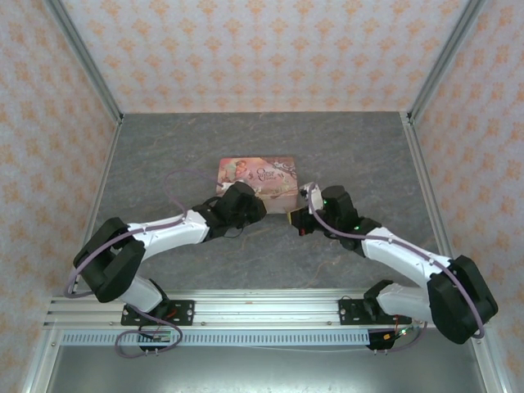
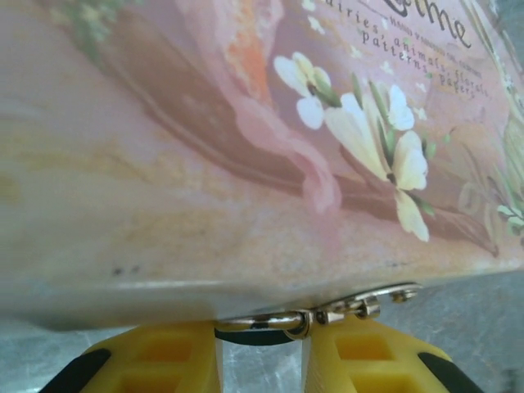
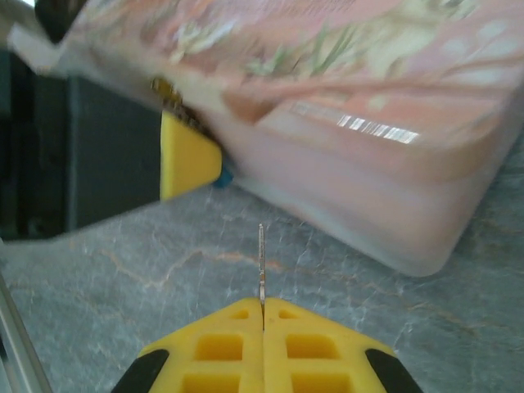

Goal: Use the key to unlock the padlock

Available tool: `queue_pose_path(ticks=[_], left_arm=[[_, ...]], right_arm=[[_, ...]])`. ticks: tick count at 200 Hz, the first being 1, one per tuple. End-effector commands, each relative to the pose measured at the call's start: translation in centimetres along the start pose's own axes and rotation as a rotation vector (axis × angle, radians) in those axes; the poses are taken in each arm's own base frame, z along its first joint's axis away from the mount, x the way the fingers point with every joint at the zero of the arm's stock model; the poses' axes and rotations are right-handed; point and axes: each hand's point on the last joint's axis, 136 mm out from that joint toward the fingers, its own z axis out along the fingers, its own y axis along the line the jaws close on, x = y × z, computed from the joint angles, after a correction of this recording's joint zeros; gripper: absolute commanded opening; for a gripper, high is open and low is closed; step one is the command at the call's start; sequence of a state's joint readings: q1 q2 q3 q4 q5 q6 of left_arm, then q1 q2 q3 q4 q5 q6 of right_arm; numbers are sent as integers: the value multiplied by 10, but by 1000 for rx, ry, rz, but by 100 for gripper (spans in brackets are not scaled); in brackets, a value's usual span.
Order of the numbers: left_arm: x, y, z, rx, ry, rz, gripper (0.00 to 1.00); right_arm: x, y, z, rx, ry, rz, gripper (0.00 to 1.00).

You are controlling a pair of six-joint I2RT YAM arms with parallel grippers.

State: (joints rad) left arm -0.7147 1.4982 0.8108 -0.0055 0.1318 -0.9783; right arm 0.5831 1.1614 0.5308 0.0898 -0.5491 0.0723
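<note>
In the left wrist view the small dark teal padlock [image 2: 255,336] hangs at the front edge of the pink tin [image 2: 246,164]. Its pale metal shackle [image 2: 270,321] is hooked to the tin's clasp [image 2: 368,301]. My left gripper [image 2: 260,348] is shut on the padlock, a yellow finger [image 2: 164,356] pressing each side of it. My right gripper [image 3: 263,307] is shut on the key [image 3: 261,262], whose thin blade sticks out edge-on towards the tin [image 3: 368,123]. A bit of blue padlock [image 3: 223,175] shows beside the left finger [image 3: 187,155]. From above, the left gripper [image 1: 246,205] and right gripper [image 1: 301,218] are still apart at the tin's near edge.
The pink tin [image 1: 257,182] lies flat mid-table on the grey marbled surface [image 1: 360,155]. Patterned walls close in the back and sides. A metal rail [image 1: 246,311] carrying both arm bases runs along the near edge.
</note>
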Motion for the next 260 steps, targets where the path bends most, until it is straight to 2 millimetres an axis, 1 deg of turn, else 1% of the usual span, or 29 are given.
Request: queue_pose_path(ticks=[1, 7, 24, 57, 79, 155, 224, 260], left_arm=[[-12, -26, -19, 71, 5, -87, 25], [-11, -27, -20, 71, 12, -97, 25], [-10, -28, -22, 73, 36, -124, 25], [-6, -30, -21, 86, 69, -164, 25], [-5, -30, -21, 90, 73, -177, 25], [-5, -28, -19, 85, 74, -182, 24], [-5, -26, -19, 75, 76, -176, 24], [-4, -28, -20, 80, 80, -174, 24]], right_arm=[[-8, 10, 7, -9, -56, -111, 0], [-3, 9, 13, -3, -42, -116, 0], [1, 13, 23, -2, -37, -141, 0], [0, 21, 37, 4, -22, -190, 0], [-2, 20, 43, 7, -19, -202, 0], [-7, 25, 50, -25, -33, -199, 0], [-9, 32, 51, -59, -34, -193, 0], [-11, 33, 51, -64, -42, -193, 0]])
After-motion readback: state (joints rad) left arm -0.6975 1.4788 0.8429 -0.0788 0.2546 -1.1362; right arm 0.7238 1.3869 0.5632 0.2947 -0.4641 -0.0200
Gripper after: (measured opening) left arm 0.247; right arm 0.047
